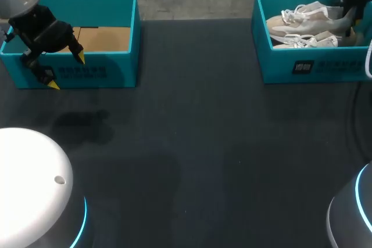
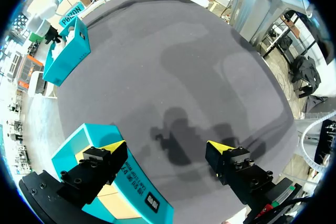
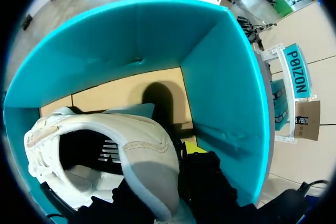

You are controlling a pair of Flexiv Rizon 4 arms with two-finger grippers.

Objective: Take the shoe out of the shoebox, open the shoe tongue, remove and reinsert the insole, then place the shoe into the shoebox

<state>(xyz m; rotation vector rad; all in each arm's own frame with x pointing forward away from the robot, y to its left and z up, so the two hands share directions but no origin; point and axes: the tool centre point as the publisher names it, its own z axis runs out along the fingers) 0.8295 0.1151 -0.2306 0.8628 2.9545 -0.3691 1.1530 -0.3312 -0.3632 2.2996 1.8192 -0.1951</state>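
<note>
Two beige-and-white shoes lie in the teal shoebox [image 1: 308, 68] at the back right. My right gripper [image 1: 349, 20] reaches down into that box at the heel of the rear shoe [image 1: 308, 21]. In the right wrist view the gripper [image 3: 173, 156] is shut on the shoe's [image 3: 142, 150] heel collar. One yellow-tipped finger [image 3: 195, 148] shows outside the heel, and the other is hidden inside the shoe. The second shoe [image 1: 311, 42] lies nearer the box's front wall. My left gripper [image 1: 61, 65] hangs open over the front wall of the left box, holding nothing, its tips [image 2: 113, 145] wide apart.
A second teal shoebox [image 1: 87, 71] stands at the back left with a bare cardboard floor; its wall [image 2: 126, 182] lies under my left fingers. The dark tabletop [image 1: 203, 143] stretches between the two boxes. The shoe-filled box [image 2: 68, 59] shows far ahead in the left wrist view.
</note>
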